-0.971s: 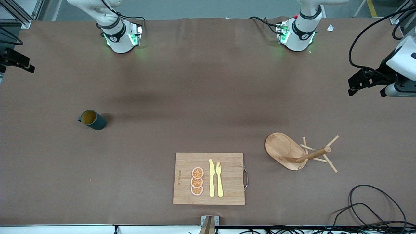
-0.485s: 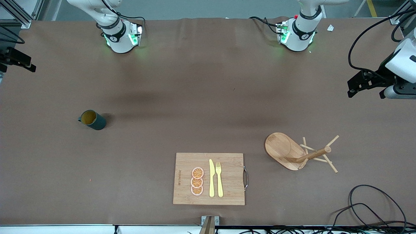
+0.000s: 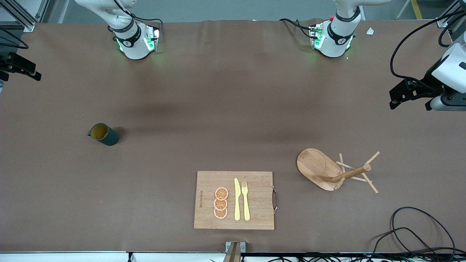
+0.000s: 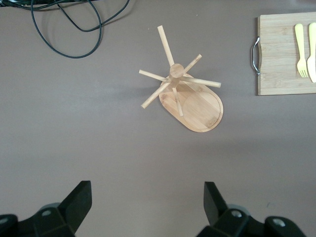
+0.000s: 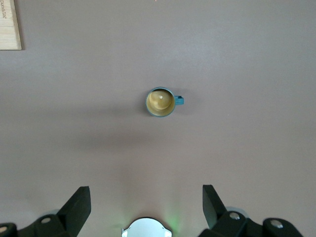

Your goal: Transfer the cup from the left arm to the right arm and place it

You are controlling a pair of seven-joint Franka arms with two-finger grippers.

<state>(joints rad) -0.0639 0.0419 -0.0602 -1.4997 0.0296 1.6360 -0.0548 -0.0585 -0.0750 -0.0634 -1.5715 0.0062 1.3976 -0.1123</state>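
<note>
Settling after a small drift toward 6 o'clock, left gripper [image 4: 145, 192] hangs spread and empty over the table's 3 o'clock edge, right gripper [image 5: 145, 195] likewise at 9 o'clock; the upright dark teal cup with yellow inside [image 3: 103, 134] is unmoved at 9 o'clock, right arm's end, where a placed cup would sit

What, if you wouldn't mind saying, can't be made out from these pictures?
- Right claw: front view's edge cuts it off.
- Left claw: left wrist view's edge crops its base.
- Board: printed mark too small to read.
- Mug: its outer wall is hidden in the right wrist view, seen from above.
</note>
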